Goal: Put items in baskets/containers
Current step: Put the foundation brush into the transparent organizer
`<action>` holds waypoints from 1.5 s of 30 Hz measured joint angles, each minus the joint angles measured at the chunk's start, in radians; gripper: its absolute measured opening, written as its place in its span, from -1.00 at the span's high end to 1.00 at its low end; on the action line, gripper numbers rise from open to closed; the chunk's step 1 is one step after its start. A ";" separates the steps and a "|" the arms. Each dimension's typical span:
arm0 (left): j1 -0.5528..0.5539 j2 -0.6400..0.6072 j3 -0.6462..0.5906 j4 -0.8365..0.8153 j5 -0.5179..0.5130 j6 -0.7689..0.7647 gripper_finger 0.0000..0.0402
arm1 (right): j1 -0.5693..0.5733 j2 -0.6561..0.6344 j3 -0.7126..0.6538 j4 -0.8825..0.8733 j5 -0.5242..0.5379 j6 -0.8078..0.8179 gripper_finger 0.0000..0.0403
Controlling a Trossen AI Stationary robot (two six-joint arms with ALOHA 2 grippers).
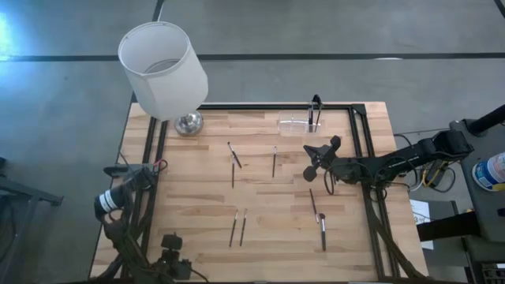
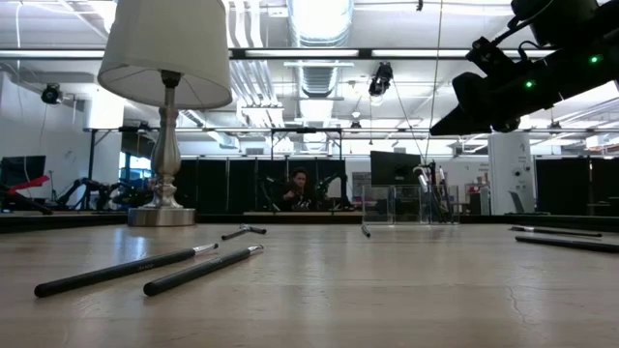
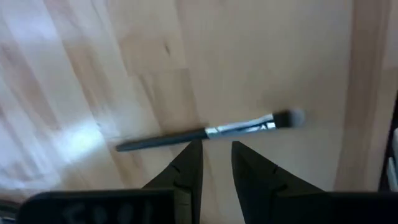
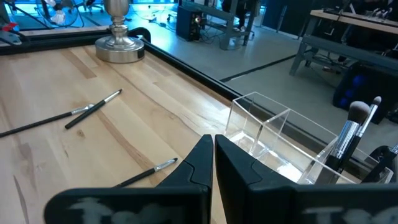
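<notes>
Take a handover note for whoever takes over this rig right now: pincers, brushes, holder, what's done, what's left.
Left pincer: open, empty, over a loose brush by the table's left edge.
Right pincer: shut, empty, raised near the clear holder.
Done: a few standing brushes are in the holder.
Left: at least seven table brushes lie loose on the wood.

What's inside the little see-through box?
The clear holder has brushes standing upright in its end compartment; one has a round fluffy head. The nearer compartments look empty. At least two brushes stand there. The right tool is shut and holds nothing.
</notes>
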 joint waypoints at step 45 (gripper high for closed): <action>0.145 -0.574 -0.591 0.572 -0.413 -0.160 0.99 | 0.000 0.000 0.000 0.002 -0.008 -0.014 0.94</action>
